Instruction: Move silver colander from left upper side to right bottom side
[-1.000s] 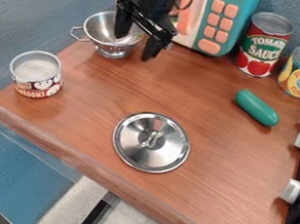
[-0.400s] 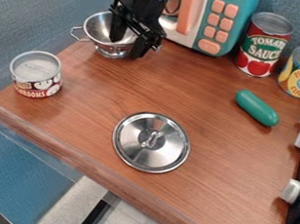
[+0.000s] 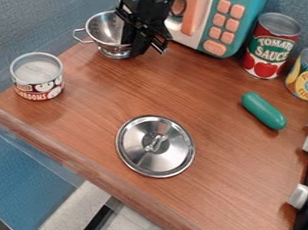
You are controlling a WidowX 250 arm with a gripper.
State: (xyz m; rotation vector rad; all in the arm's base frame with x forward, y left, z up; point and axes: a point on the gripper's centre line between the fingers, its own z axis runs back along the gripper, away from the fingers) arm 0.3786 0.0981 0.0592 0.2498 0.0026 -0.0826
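End effector (image 3: 135, 44) far left, pinching right rim of silver colander (image 3: 102, 28), one finger inside. Colander upright on desk (image 3: 93, 117). Short can (image 3: 37, 80) left, nearer.

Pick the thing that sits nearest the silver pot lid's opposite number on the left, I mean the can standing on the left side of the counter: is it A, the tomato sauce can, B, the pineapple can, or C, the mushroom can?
C, since the mushroom can stands at the left of the counter, while the other two cans are over on the right.
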